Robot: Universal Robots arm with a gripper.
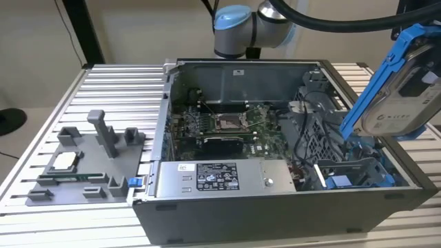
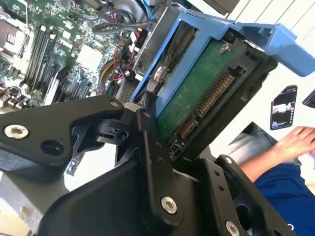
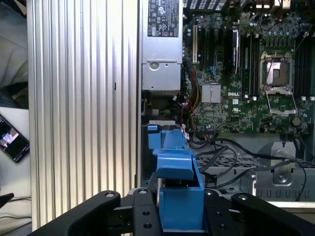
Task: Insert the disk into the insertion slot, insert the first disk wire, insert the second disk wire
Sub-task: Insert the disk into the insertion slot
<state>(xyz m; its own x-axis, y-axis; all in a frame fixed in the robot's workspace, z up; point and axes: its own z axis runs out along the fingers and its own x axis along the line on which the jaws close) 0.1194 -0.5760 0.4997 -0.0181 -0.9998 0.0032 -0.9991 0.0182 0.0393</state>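
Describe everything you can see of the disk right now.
The disk is a flat silver-grey drive with a pale label, clipped in a bright blue plastic carrier; the second wrist view shows its green circuit board and connector contacts. The gripper is shut on it, black fingers either side of the carrier. It hangs steeply tilted in the air at the exterior view's right, above the open computer case and the insertion slot, not yet in it.

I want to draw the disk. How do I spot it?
Find the big open grey computer case. Above its end at the exterior view's right, the gripper holds the disk up. It is a silver slab with a pale label in a bright blue frame, unlike the grey box with the black-and-white sticker.
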